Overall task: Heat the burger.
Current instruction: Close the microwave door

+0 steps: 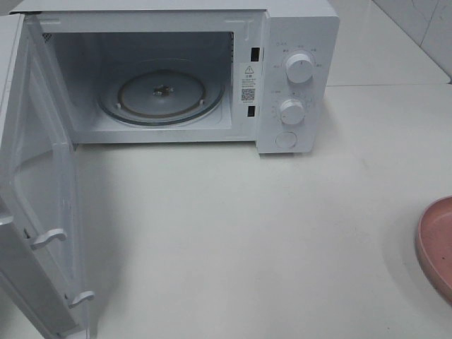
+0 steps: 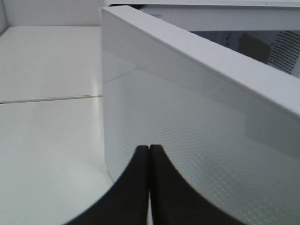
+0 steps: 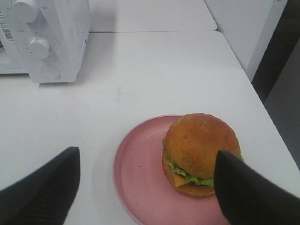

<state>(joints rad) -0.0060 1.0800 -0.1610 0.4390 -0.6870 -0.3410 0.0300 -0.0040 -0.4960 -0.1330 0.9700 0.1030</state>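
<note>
The burger (image 3: pixel 199 150) has a golden-brown bun, green lettuce and yellow cheese, and it sits on a pink plate (image 3: pixel 140 178). My right gripper (image 3: pixel 147 176) hangs open above the plate; one finger is in front of the burger's side, the other stands over the bare table. The exterior view shows only the plate's rim (image 1: pixel 434 244) at the right edge; the burger and both grippers are out of that view. The white microwave (image 1: pixel 296 78) stands with its door (image 1: pixel 35 205) swung wide and its glass turntable (image 1: pixel 161 95) bare. My left gripper (image 2: pixel 149 150) is shut, close to the door's panel (image 2: pixel 197 117).
The microwave has two knobs (image 1: pixel 299 69) and a round button on its right panel. White tabletop (image 1: pixel 247 233) stretches between the microwave and the plate. In the right wrist view the table's edge (image 3: pixel 262 108) runs close beside the plate.
</note>
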